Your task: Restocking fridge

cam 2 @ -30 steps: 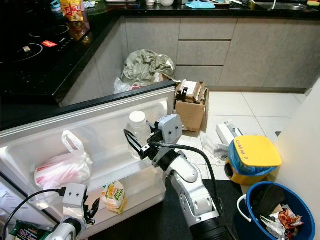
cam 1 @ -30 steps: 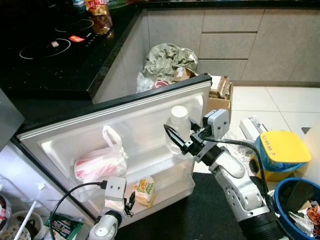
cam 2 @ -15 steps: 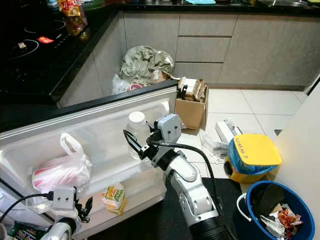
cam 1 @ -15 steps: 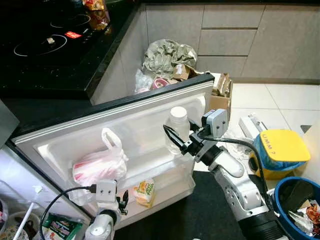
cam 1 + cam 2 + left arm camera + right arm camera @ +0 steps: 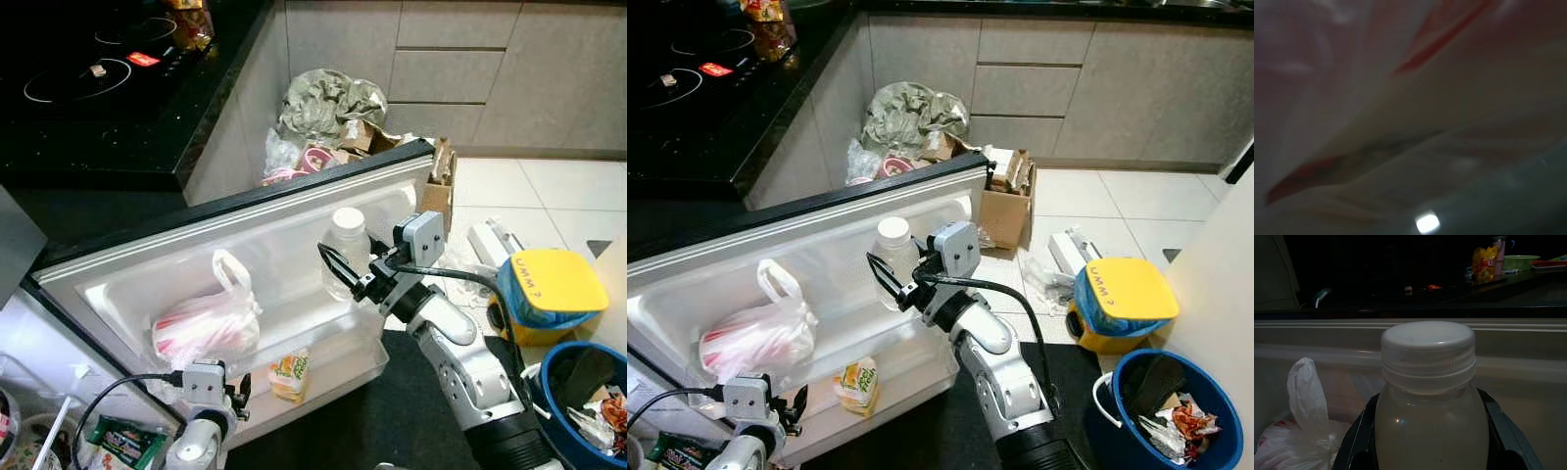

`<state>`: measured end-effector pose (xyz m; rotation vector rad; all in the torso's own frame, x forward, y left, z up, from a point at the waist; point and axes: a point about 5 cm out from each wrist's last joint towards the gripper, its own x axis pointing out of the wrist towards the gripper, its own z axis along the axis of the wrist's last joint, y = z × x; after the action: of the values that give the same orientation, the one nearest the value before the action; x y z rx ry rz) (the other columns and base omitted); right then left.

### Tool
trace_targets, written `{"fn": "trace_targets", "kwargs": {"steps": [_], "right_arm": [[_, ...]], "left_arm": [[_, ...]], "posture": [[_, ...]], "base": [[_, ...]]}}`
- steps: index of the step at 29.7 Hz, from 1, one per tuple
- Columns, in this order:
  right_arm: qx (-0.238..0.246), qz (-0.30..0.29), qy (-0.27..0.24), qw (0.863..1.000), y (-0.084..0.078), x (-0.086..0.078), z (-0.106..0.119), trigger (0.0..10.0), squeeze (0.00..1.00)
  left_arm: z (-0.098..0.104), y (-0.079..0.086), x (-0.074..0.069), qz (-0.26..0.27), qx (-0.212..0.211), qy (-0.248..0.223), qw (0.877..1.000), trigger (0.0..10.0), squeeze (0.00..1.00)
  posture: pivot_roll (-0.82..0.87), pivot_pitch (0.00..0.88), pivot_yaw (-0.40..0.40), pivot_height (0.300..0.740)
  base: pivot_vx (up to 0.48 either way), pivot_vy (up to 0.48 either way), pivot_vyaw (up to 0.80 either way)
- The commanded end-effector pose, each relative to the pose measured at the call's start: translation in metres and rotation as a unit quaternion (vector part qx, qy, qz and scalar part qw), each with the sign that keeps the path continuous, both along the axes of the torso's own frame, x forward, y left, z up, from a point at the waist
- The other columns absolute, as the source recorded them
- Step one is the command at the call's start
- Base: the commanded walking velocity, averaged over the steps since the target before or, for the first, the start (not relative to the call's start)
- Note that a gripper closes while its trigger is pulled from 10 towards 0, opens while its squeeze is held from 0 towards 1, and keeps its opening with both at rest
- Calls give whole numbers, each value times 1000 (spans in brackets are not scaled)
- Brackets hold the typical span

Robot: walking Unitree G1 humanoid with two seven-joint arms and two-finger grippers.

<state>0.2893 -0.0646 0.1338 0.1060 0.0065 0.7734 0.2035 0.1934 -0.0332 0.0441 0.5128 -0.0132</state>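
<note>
around the open fridge door (image 5: 245, 235) much clutter is seen: a grey bag of rubbish (image 5: 328, 103) and a cardboard box (image 5: 431, 191) lie on the floor just beyond the door's far edge, a yellow-lidded tub (image 5: 544, 294) and a blue bucket (image 5: 578, 392) stand on the tiles to the right, and a black table (image 5: 108, 108) with a hob runs along the left. on the door's upper shelf a white plastic bag (image 5: 206, 323) with red contents is lodged, well apart from the bottle; on the lower shelf a small yellow carton (image 5: 287, 375) is set. between bag and bottle the shelf is bare, and a dark mat (image 5: 392, 421) is laid on the floor before the door. a milky bottle (image 5: 345, 257) with a white cap is held upright at the right end of the upper shelf, against the door's inner wall. the right claw (image 5: 338, 274) is closed about the bottle's body, one black finger on each side. the left claw (image 5: 235, 397) is found low, just below the bag; whether its fingers are open or closed cannot be told.
</note>
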Motion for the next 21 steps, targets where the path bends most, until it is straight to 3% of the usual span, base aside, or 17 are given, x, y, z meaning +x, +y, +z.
{"fn": "trace_targets", "kwargs": {"steps": [1, 7, 11, 21], "right_arm": [[13, 0, -14, 1000, -1, 0, 8, 10000, 0], [16, 8, -6, 1000, 3, 0, 6, 10000, 0], [9, -4, 15, 1000, 5, 8, -10, 10000, 0], [18, -32, 7, 999, 5, 30, -10, 10000, 0]], "left_arm": [[-5, 2, -6, 8, 2, 15, 1000, 10000, 0], [-12, 8, -18, 16, 9, 33, 999, 10000, 0], [-23, 19, -40, 35, 28, 63, 997, 10000, 0], [-17, 26, -42, 62, 27, 48, 997, 10000, 0]], "posture": [[8, 3, -5, 740], [13, 4, -5, 740], [22, 9, -3, 740], [78, 53, -10, 740]], "base": [[0, 0, 0], [0, 0, 0], [0, 0, 0], [0, 0, 0]]}}
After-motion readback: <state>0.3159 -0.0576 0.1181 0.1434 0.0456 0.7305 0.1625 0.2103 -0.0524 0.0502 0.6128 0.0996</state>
